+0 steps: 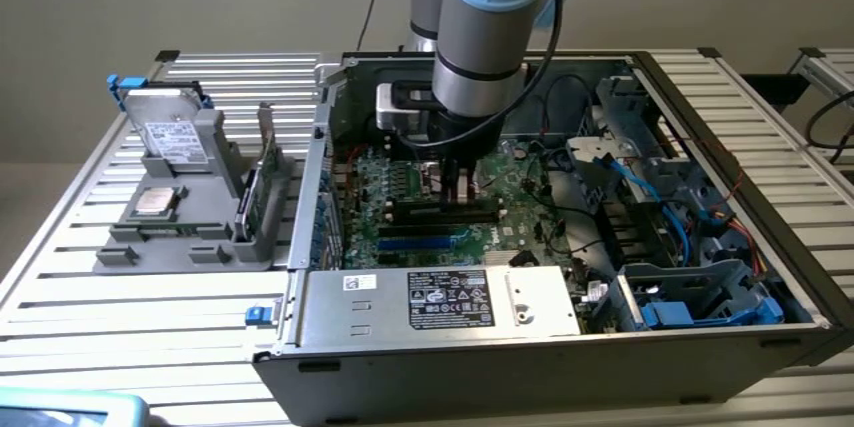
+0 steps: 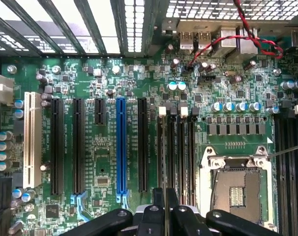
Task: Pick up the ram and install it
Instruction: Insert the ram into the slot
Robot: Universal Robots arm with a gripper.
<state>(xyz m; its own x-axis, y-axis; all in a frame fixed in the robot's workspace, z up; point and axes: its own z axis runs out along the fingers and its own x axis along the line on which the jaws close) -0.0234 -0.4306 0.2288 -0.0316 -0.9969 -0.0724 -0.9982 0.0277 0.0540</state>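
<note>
The gripper (image 2: 164, 216) was clamped on the thin dark-green ram stick (image 2: 164, 196), best held parallel over 1 black slot (image 2: 163, 147) and pressed evenly.

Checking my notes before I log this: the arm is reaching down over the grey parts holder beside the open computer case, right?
No. The exterior view shows the arm reaching down into the open computer case itself, gripper over the motherboard; the grey parts holder stands beside it on that view's left.

Exterior view overlooks open case (image 1: 534, 367), wrist view close above shared motherboard (image 2: 102, 147)
</note>
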